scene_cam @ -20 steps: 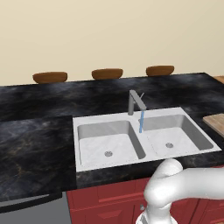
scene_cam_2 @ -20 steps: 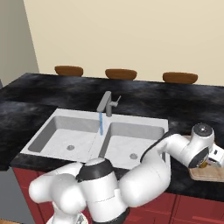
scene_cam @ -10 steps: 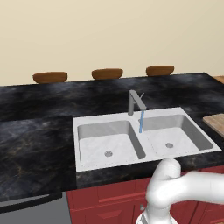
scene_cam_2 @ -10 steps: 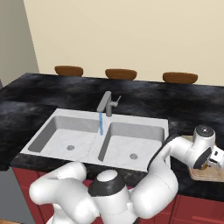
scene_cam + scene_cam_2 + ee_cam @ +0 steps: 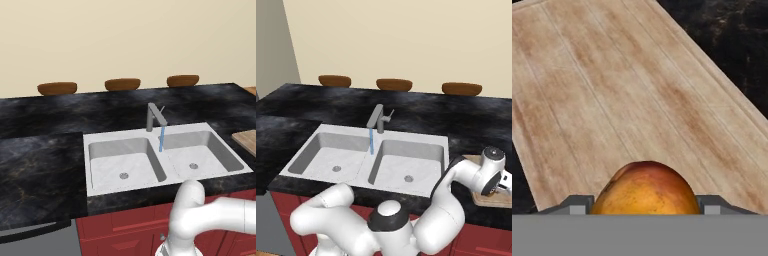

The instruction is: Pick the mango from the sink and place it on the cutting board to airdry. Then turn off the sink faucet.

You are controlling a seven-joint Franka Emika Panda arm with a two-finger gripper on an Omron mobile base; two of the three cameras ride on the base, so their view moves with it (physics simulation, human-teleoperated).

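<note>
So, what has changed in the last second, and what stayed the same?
The arm swung a little further right in the right base view, carrying the gripper along over the cutting board. In the hand view the mango sits between the jaws, above the board. The rest is unchanged: water still runs from the sink faucet into the sink, and the base views have not shifted.

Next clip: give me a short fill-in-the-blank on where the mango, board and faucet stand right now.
1. The mango sits between the two fingers of the ____.
2. The wooden surface beneath the mango is the cutting ____.
3. The stream from the sink faucet shows the water is ____.
4. Both basins of the sink hold no ____.

Missing words: tool; board; running; fruit
</note>
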